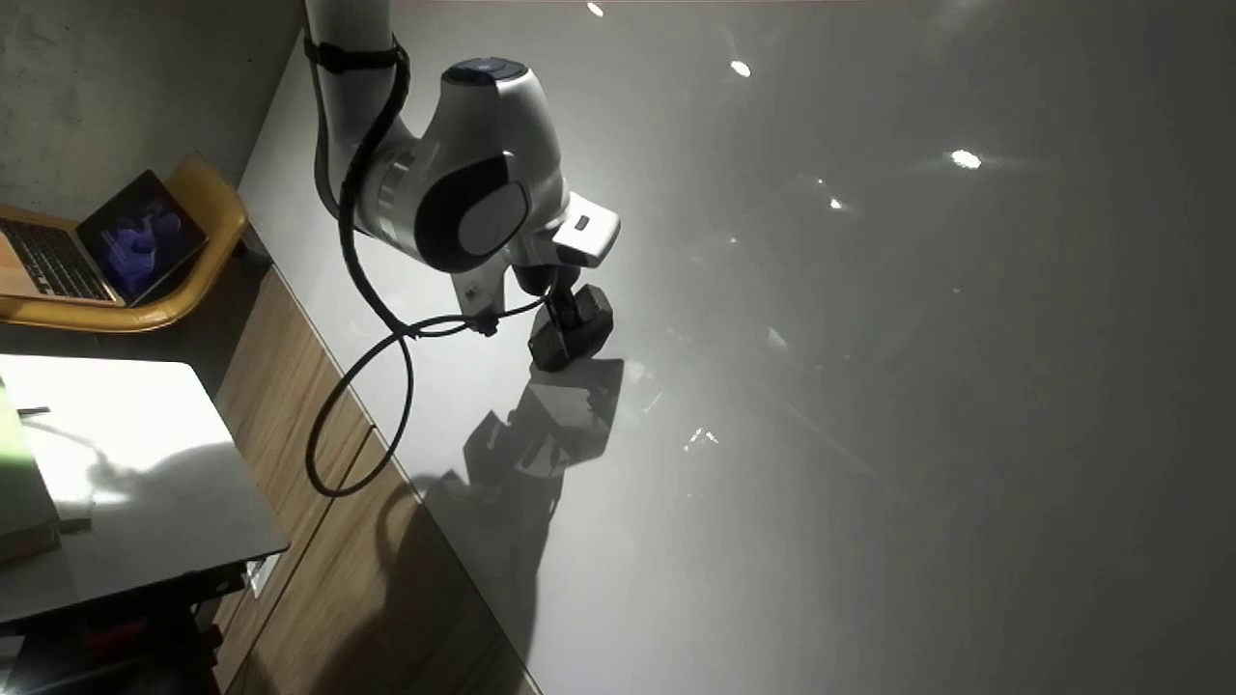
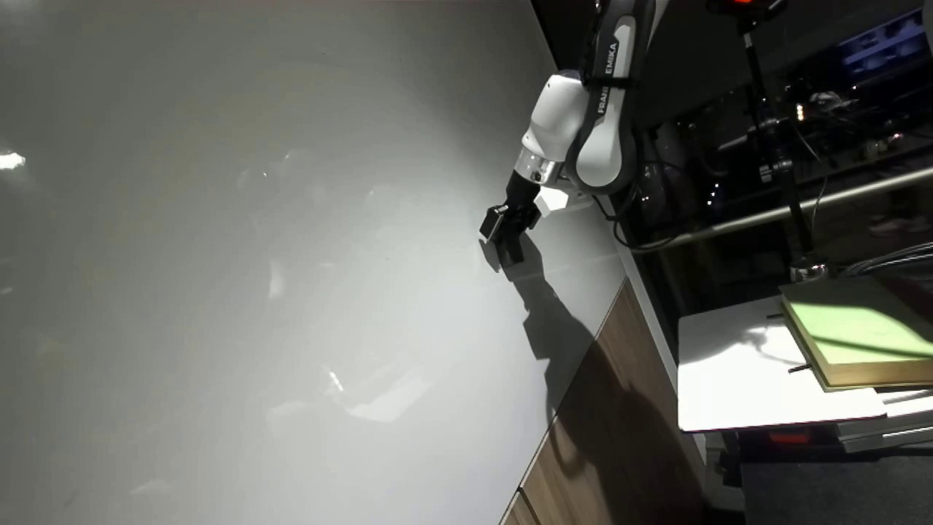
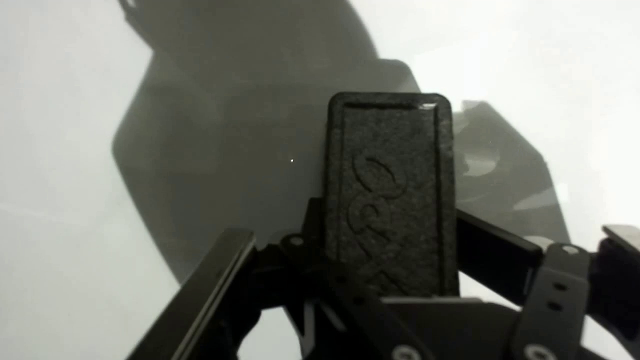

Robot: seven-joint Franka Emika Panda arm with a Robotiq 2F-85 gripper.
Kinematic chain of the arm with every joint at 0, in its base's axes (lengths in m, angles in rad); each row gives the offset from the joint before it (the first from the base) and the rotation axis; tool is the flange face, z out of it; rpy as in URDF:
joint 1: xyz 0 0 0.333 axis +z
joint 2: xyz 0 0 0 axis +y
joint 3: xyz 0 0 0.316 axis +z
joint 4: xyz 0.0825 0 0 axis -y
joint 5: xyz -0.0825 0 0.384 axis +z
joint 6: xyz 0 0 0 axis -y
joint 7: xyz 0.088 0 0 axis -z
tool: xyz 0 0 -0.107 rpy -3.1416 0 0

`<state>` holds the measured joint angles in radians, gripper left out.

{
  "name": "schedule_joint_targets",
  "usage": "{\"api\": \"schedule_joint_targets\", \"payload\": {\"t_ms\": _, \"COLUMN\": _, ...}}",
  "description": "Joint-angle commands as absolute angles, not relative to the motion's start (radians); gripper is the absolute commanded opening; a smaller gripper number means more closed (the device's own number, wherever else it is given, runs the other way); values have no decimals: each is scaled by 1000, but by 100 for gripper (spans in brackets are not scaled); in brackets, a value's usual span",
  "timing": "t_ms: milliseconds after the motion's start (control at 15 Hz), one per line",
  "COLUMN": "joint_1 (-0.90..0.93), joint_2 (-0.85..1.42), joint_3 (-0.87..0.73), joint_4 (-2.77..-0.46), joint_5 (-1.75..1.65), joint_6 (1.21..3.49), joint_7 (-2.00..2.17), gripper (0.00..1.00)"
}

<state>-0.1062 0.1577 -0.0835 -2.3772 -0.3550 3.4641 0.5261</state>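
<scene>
Dark block (image 3: 390, 195), face marked in relief, sits between the fingers (image 3: 492, 252) of the tool (image 3: 387, 220), which is grasping it, one finger along each long side. In the wrist view the block's long axis runs straight out, away from the tool's body, far end showing past the fingers. Tabletop (image 1: 821, 531) beneath the block; whether the two touch, can't tell. Single arm (image 1: 483, 174), above the block in both exterior views. Broad shadow (image 3: 215, 175) beside the block. Wooden panel (image 1: 290, 386) well apart from the block, along the tabletop's edge.
</scene>
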Motion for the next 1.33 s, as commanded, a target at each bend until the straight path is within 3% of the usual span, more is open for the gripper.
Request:
{"api": "schedule_joint_targets", "payload": {"t_ms": 0, "joint_1": -56, "joint_2": 291, "joint_3": -72, "joint_4": -2238, "joint_5": -316, "joint_6": 3486, "joint_7": 511, "gripper": 34}}
{"api": "schedule_joint_targets", "payload": {"t_ms": 267, "joint_1": 31, "joint_2": 272, "joint_3": -73, "joint_4": -2267, "joint_5": -345, "joint_6": 3331, "joint_7": 464, "gripper": 34}}
{"api": "schedule_joint_targets", "payload": {"t_ms": 467, "joint_1": 21, "joint_2": 262, "joint_3": 68, "joint_4": -2292, "joint_5": -368, "joint_6": 3151, "joint_7": 486, "gripper": 34}}
{"api": "schedule_joint_targets", "payload": {"t_ms": 533, "joint_1": 69, "joint_2": 255, "joint_3": 83, "joint_4": -2293, "joint_5": -207, "joint_6": 3076, "joint_7": 348, "gripper": 34}}
{"api": "schedule_joint_targets", "payload": {"t_ms": 733, "joint_1": -22, "joint_2": 235, "joint_3": 257, "joint_4": -2251, "joint_5": -180, "joint_6": 2824, "joint_7": 303, "gripper": 34}}
{"api": "schedule_joint_targets", "payload": {"t_ms": 1267, "joint_1": 35, "joint_2": 114, "joint_3": 146, "joint_4": -2188, "joint_5": 0, "joint_6": 2198, "joint_7": -29, "gripper": 34}}
